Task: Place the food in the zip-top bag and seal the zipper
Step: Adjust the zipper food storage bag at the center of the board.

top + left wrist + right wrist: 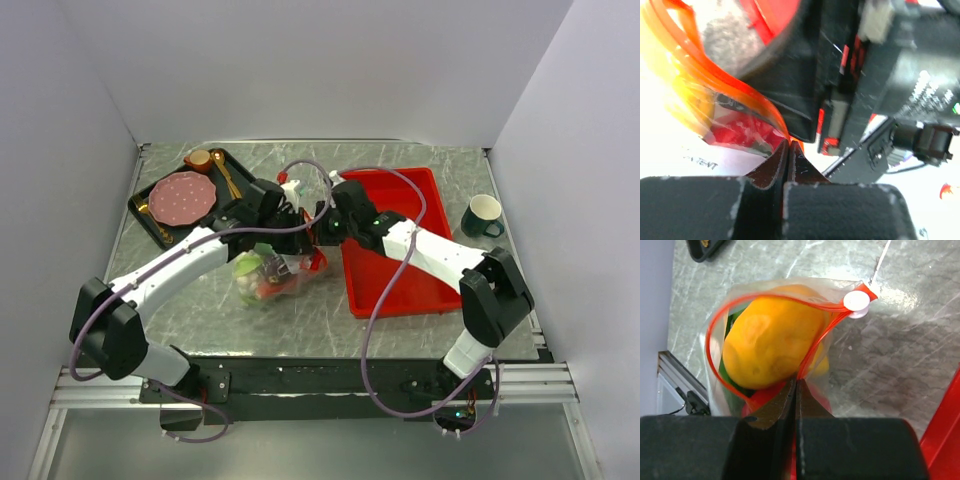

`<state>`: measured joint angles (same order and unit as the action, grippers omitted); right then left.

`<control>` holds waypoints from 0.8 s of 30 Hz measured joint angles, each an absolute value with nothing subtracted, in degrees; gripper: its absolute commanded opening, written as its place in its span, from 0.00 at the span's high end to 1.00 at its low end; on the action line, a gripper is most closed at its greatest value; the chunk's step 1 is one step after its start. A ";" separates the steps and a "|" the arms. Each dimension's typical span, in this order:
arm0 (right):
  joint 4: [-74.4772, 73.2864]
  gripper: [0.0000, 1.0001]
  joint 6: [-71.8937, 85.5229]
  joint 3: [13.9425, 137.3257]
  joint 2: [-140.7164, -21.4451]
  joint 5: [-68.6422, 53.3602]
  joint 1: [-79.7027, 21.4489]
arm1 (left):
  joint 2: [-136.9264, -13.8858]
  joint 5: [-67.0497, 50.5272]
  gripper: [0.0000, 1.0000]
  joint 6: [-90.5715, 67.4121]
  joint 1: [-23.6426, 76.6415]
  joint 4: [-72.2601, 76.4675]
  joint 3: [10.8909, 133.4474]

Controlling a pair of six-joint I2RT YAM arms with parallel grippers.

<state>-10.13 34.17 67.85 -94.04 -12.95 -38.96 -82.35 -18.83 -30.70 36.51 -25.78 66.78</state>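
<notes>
The zip-top bag (268, 278) is held up by its zipper over the marble table between the two arms with the food (258, 284) inside it. In the right wrist view a yellow oval fruit (770, 340) fills the bag, with a red piece (756, 401) and some green (732, 322) beside it. The zipper (715, 325) gapes in an open loop, and a white slider (856, 302) sits at its far end. My right gripper (797, 381) is shut on the zipper's near side. My left gripper (789, 143) is shut on the orange-red zipper strip (727, 82), close to the black body of the right gripper (860, 75).
A red rectangular tray (400, 270) lies to the right of the bag, under the right arm. A dark green mug (483, 215) stands at the far right. At the back left a black tray (237, 166) holds a pink plate (183, 196), gold cutlery and a small cup (199, 159).
</notes>
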 measured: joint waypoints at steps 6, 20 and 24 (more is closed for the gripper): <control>-10.50 0.96 34.06 67.85 -90.91 -12.03 -38.98 | -82.00 -11.99 0.99 -30.46 36.80 -29.02 69.52; -17.69 0.95 31.20 68.20 -83.35 -5.89 -39.62 | -81.60 -4.34 0.99 -31.14 36.84 -31.66 70.39; -17.76 0.95 30.94 68.79 -83.29 -8.40 -39.62 | -80.95 -2.59 0.99 -31.09 36.84 -32.36 70.78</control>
